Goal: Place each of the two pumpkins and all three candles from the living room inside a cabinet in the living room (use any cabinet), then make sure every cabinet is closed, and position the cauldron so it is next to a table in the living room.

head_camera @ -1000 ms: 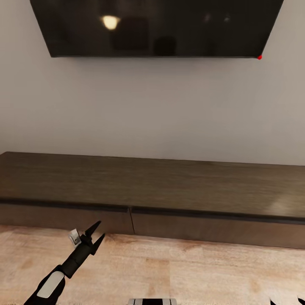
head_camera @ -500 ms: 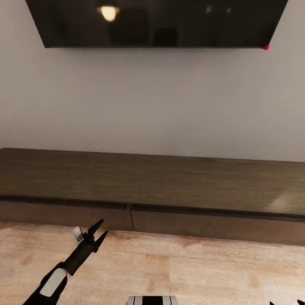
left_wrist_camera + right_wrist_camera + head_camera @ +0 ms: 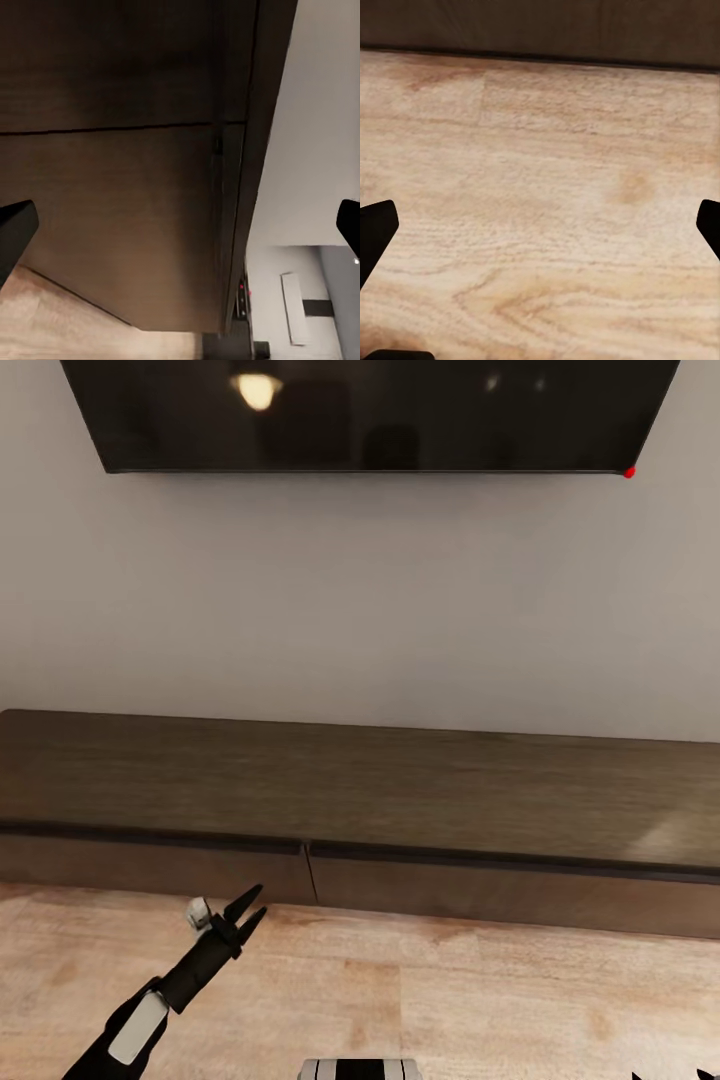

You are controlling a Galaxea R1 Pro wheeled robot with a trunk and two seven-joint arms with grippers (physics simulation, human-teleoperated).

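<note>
Cabinet (image 3: 400, 800) is seen against the wall under the TV (image 3: 370, 410), both drawer fronts shut, contents hidden. Left pincer (image 3: 248, 913) is held empty, fingers apart, just before the left drawer front. Right pincer (image 3: 540, 225) is spread wide, empty, over wood floor (image 3: 547, 187).

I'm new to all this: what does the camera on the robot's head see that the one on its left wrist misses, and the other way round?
Head view alone: the dark wall-mounted TV, the cabinet's long flat top, and the left pincer from outside, open, held low in front of the drawer fronts.

Left wrist view alone: a close look at a drawer front, and the pincer's own two dark fingertips spread wide at the picture's edges.

Both share: the dark-brown cabinet with its drawers shut, the seam between drawer fronts, the pale wood floor and the grey wall.
</note>
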